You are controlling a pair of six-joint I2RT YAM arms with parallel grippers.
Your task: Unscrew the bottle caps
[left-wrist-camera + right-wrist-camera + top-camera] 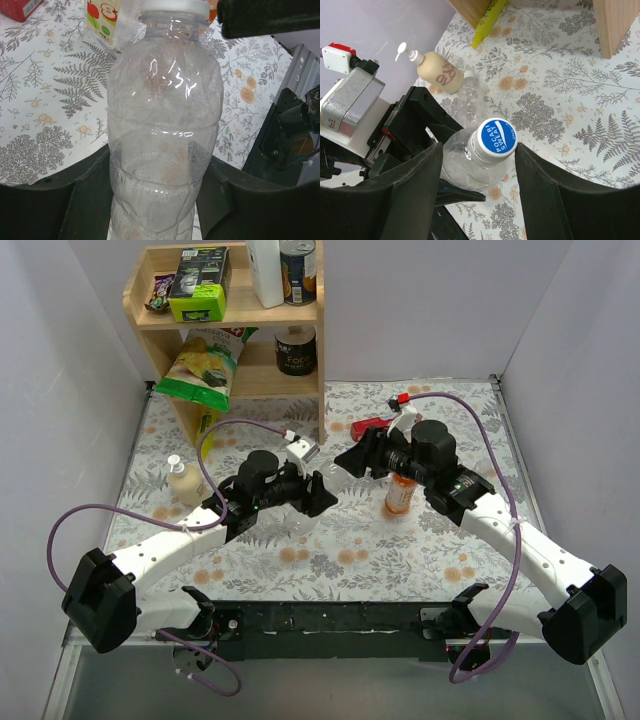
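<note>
Up close, the bottle is clear and ribbed, topped by a blue-and-white cap printed POCARI SWEAT. Over the middle of the table, the left gripper is clamped on its lower body. The right gripper straddles the cap, jaws apart.

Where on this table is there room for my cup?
Two bare patches of tablecloth: the near middle, between the left arm and right arm, and the far right corner, under the purple cable. The centre is crowded: both jaws meet at the clear bottle, the orange bottle beside them.
</note>
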